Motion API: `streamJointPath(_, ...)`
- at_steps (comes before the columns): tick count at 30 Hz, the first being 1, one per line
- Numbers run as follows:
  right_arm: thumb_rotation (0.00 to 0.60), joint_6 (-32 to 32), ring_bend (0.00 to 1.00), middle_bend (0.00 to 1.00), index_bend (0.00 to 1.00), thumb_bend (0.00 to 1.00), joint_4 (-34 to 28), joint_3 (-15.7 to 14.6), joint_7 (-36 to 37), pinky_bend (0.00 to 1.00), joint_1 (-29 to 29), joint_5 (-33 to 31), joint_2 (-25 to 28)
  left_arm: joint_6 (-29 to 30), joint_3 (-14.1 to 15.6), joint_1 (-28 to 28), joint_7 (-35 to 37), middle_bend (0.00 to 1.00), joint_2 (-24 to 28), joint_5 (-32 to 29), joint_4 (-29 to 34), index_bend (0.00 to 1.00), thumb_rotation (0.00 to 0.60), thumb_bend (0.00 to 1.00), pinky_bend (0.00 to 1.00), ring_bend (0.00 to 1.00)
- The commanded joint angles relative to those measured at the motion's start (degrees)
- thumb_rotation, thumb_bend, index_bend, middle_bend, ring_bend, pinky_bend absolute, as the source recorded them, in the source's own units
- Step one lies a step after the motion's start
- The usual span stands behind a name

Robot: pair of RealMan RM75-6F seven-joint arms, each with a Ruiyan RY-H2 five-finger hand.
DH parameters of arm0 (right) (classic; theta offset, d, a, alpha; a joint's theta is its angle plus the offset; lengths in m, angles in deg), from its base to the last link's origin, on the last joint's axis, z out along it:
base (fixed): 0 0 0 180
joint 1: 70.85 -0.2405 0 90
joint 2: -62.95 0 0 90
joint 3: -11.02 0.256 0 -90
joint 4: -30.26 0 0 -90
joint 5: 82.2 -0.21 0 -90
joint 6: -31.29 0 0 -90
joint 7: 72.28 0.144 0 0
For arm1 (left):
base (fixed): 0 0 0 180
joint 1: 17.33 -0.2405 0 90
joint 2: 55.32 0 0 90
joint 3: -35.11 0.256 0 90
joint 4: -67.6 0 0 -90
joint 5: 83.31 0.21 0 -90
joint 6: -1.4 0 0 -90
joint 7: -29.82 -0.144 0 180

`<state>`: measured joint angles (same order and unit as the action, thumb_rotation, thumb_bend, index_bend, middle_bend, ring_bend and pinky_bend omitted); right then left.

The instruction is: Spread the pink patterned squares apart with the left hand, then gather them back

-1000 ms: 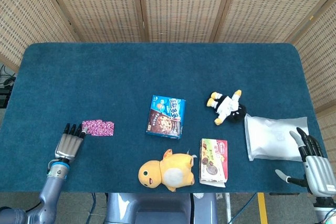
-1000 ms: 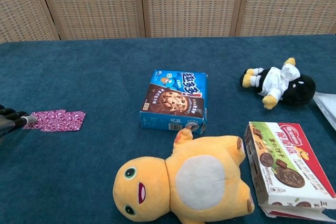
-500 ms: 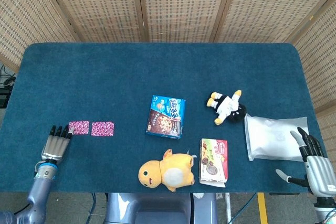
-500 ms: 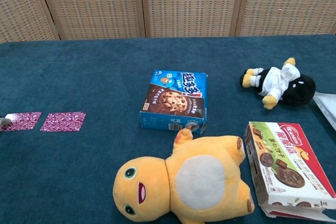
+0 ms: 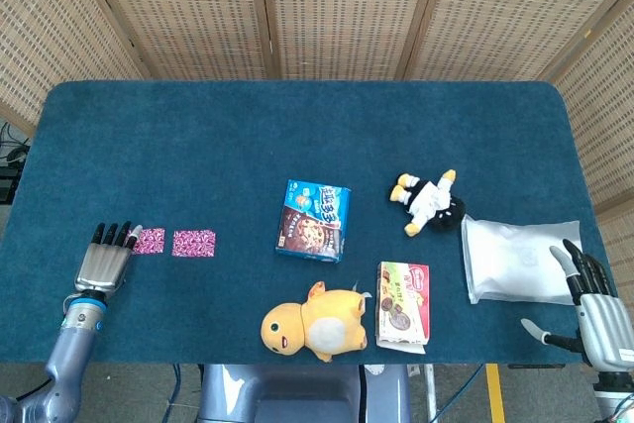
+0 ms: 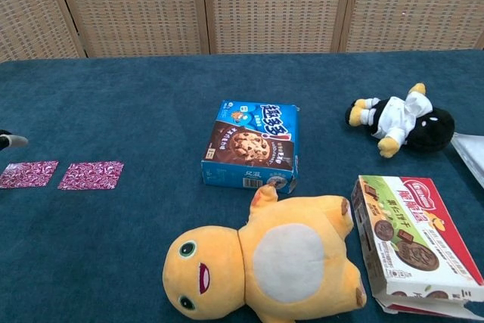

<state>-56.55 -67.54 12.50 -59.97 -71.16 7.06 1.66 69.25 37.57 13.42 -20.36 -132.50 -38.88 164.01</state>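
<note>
Just beside left hand (image 5: 103,263), pink squares (image 5: 172,242)

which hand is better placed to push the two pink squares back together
Left. The left hand lies open beside the outer pink square, with the second square just past it. The right hand sits at the table's far end by the white bag.
</note>
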Motion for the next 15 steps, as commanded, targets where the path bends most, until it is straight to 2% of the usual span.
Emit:
streamJointPath(1, 0.6, 0.0, 0.0, 0.0, 0.04, 0.11, 0.0, 0.0, 0.3, 0.0, 0.0, 0.0, 0.1, 0.6, -1.2, 2.2, -3.2, 0.0, 0.2, 0.5, 4.5, 0.0, 0.6, 0.93, 0.0, 0.0)
streamJointPath(9, 0.6, -0.4, 0.0, 0.0, 0.04, 0.11, 0.1, 0.1, 1.3, 0.0, 0.1, 0.1, 0.4, 2.2, -0.5, 4.5, -10.5, 0.0, -6.2, -3.3, 6.1, 0.0, 0.6, 0.94, 0.0, 0.0)
streamJointPath(15, 0.6, -0.4, 0.0, 0.0, 0.04, 0.1, 0.2, 0.2, 2.1, 0.0, 0.2, 0.1, 0.6, 3.2, -0.5, 5.8, -13.6, 0.0, -8.7, -6.5, 6.0, 0.0, 0.6, 0.94, 0.0, 0.0)
